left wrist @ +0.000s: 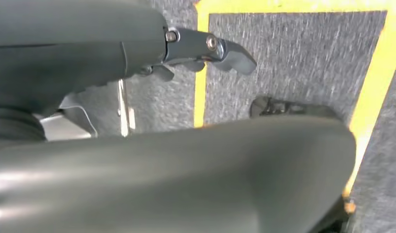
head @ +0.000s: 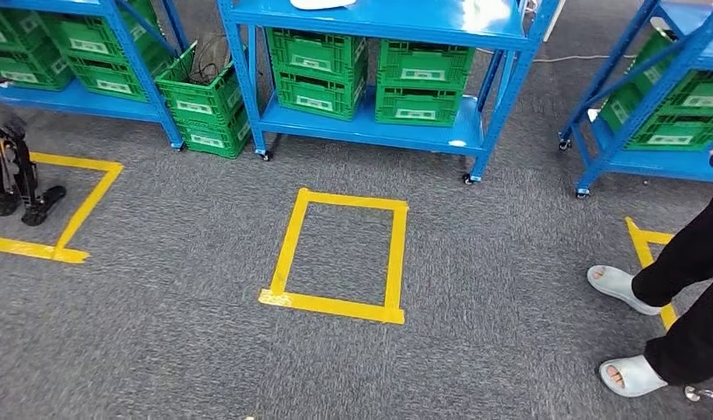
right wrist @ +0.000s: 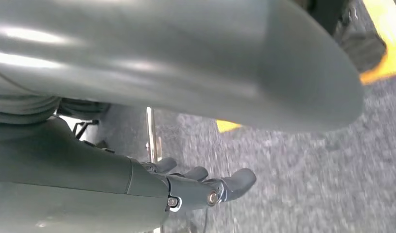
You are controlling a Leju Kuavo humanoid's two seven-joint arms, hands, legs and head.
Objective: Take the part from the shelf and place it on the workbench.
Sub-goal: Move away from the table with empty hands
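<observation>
A blue wheeled shelf (head: 370, 131) stands ahead across the grey carpet, with green crates (head: 318, 72) on its lower level. On its top level lies a white object (head: 322, 3), cut off by the picture's edge; what it is I cannot tell. My left hand (left wrist: 205, 51) hangs above the carpet beside a yellow tape line, its fingers loosely extended and holding nothing. My right hand (right wrist: 208, 187) hangs the same way over the carpet, with nothing in its fingers.
A yellow tape rectangle (head: 339, 254) marks the floor before the middle shelf. More blue shelves with green crates stand at left (head: 73, 98) and right (head: 650, 162). A person in black trousers and grey slippers (head: 628, 289) stands at the right. Dark robot feet (head: 20, 199) stand at the left.
</observation>
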